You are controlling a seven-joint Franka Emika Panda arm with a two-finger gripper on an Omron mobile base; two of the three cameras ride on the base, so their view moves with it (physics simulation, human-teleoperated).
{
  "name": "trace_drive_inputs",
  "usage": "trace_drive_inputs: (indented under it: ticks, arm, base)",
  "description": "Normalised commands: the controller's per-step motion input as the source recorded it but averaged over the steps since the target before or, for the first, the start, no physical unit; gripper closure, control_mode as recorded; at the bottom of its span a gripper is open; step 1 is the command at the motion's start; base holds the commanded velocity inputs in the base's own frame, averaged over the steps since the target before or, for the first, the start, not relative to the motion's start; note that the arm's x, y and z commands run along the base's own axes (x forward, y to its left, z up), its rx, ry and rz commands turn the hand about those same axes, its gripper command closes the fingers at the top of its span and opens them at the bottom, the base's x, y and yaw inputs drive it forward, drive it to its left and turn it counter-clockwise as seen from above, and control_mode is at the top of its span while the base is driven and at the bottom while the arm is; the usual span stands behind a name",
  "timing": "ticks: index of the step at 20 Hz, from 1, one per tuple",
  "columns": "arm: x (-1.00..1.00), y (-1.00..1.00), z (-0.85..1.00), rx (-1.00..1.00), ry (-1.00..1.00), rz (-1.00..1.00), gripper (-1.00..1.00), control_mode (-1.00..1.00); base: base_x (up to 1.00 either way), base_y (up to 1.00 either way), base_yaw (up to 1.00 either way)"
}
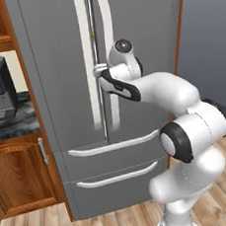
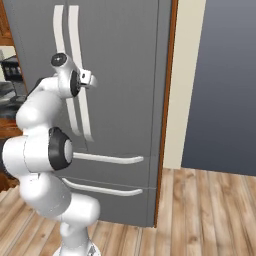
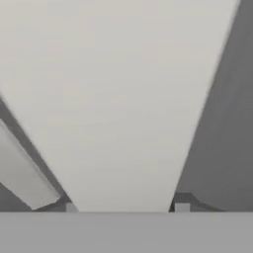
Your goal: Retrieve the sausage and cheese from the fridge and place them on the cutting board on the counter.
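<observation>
White arm rises from the base, elbow bent high, forearm reaching forward and level. Gripper (image 1: 99, 70) at chest height, its fingertips (image 3: 182, 206) set either side of a pale vertical bar, jaws partly closed.

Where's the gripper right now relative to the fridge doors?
The gripper is at the fridge's centre seam, on the right door's white handle at mid-height; in the hand view that handle runs between the fingertips.

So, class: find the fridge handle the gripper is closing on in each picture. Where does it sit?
Left base view: the right door handle, upper centre, right of the door seam.
Right base view: same handle, upper left, the nearer of the pair.
Hand view: the broad pale bar between the fingertips.
Shared landmark: the gripper.
</observation>
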Motion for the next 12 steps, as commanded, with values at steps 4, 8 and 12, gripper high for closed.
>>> trace_drive_inputs:
  ticks: [4,8,12]
  arm:
    - [-0.91,-0.47,0.03,0.06,0.00,-0.01,1.00,-1.00]
    - [-0.85,-0.62,0.00,0.03,0.00,0.00,1.00,-1.00]
    - [-0.79,-0.72,0.00,0.02,0.00,0.00,1.00,-1.00]
  base:
    - [0.00,0.00,0.00]
    - [0.00,0.00,0.00]
    - [0.00,0.00,0.00]
